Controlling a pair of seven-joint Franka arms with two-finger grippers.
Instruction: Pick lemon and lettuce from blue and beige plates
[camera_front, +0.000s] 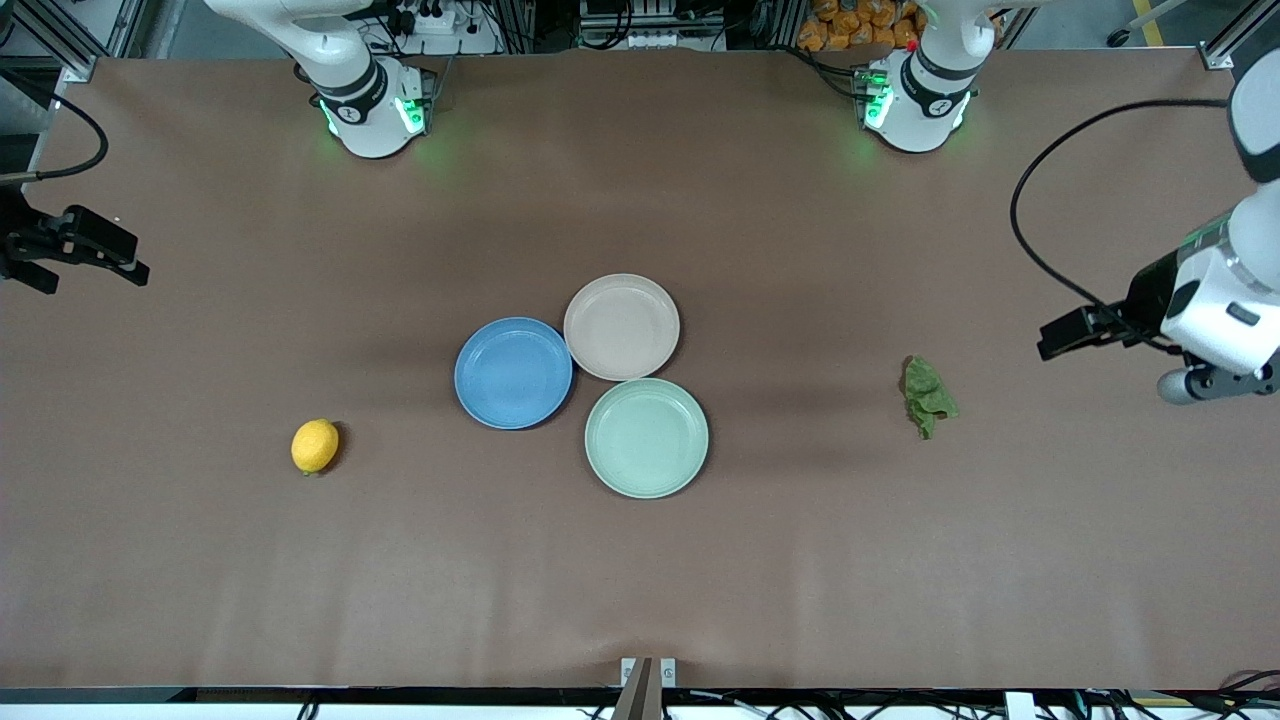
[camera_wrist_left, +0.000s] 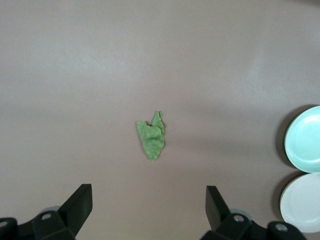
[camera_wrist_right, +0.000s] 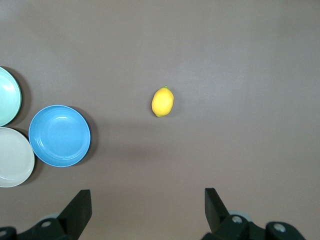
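- Three plates are clustered at the middle of the table (camera_front: 200, 600): the blue plate (camera_front: 513, 372), the beige plate (camera_front: 621, 326) and a mint plate (camera_front: 646, 437).
- The beige plate is set farthest from the front camera and the mint plate nearest; the blue plate is placed toward the right arm's end of the cluster. Their rims appear to touch or nearly touch.
- All three plates are seen bare.
- The lemon (camera_front: 315, 446) is found on the bare table, well apart from the blue plate, toward the right arm's end and slightly nearer the front camera than that plate.
- The lettuce (camera_front: 927, 396) is laid on the bare table toward the left arm's end, well apart from the plates.
- The right gripper (camera_front: 75, 248) is held up at the edge of the table at the right arm's end. In the right wrist view its fingers (camera_wrist_right: 80, 207) are spread wide with nothing between them, and the lemon is seen out ahead of them.
- The left gripper (camera_front: 1075, 333) is held up at the left arm's end, near the lettuce. In the left wrist view its fingers (camera_wrist_left: 80, 202) are spread wide and nothing is gripped.
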